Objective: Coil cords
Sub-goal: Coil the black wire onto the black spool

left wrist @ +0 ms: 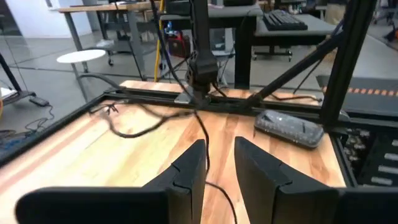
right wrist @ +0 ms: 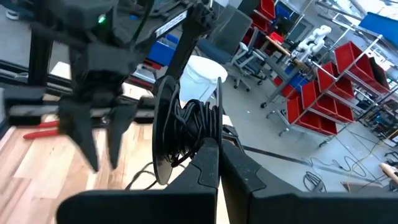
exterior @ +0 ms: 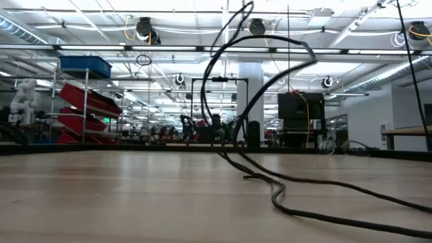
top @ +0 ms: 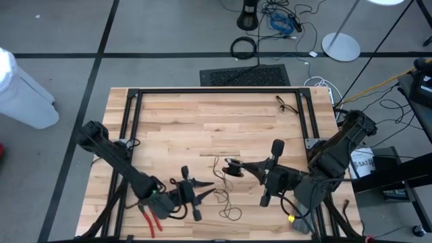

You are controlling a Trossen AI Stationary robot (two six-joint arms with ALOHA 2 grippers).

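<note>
The right claw [right wrist: 217, 155] is clamped on the puck [top: 233, 169] over the table [top: 202, 121], holding the wound turns in place, while the left claw [top: 210, 187], fingers slightly apart, nears the loose cord [top: 226, 202].

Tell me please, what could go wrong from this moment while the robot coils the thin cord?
1. The right gripper is shut on the round puck, already wound with cord; the grip looks to be near the edge, so the puck might slip.
2. The cord hangs beyond the left gripper's parted fingers; they may lose it.
3. Loose loops lie on the table and could tangle or snag.
</note>
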